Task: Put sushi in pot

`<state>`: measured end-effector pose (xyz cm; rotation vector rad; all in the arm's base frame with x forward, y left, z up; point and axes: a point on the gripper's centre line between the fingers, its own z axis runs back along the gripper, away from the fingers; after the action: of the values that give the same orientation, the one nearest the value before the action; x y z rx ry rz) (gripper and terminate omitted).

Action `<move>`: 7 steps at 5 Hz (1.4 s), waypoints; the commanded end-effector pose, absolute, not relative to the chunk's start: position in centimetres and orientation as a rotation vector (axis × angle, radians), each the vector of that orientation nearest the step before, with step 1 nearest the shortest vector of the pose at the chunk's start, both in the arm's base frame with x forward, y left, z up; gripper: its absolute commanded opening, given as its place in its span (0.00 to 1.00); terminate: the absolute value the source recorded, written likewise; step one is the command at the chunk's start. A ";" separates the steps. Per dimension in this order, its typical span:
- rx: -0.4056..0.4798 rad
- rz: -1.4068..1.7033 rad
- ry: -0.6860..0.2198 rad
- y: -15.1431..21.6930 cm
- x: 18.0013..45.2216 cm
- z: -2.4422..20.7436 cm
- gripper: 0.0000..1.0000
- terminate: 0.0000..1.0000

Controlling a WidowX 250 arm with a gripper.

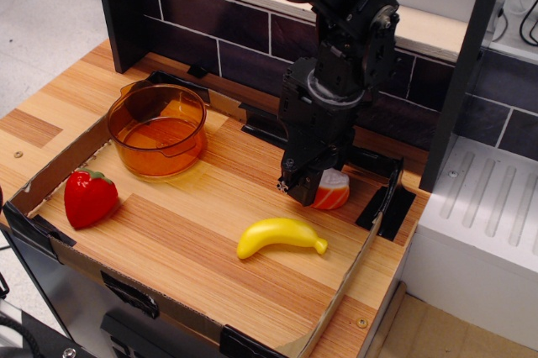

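The sushi (333, 192), orange-sided with a white rice top, sits on the wooden tray floor at the right; only its right part shows. My black gripper (303, 186) is down over its left part, and one dark finger (291, 181) stands against its left side. The other finger is hidden, so I cannot tell whether the jaws are closed on the sushi. The sushi rests on the wood. The amber see-through pot (158, 129) stands empty at the tray's far left, well apart from the gripper.
A yellow banana (280, 237) lies in front of the sushi. A red strawberry (88, 197) lies at the front left. A low cardboard wall (59, 166) rims the tray. A dark tiled backsplash (210, 26) stands behind, and a white appliance (483, 232) to the right.
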<state>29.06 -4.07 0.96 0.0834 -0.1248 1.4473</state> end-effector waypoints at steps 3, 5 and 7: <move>0.020 1.446 -0.164 4.6 26.6 13.5 0.00 0.00; 0.126 1.407 -0.101 11.4 25.6 11.2 0.00 0.00; 0.119 1.447 -0.147 13.1 27.5 7.6 0.00 0.00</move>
<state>27.06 11.50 6.00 0.1369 -0.0998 1.4387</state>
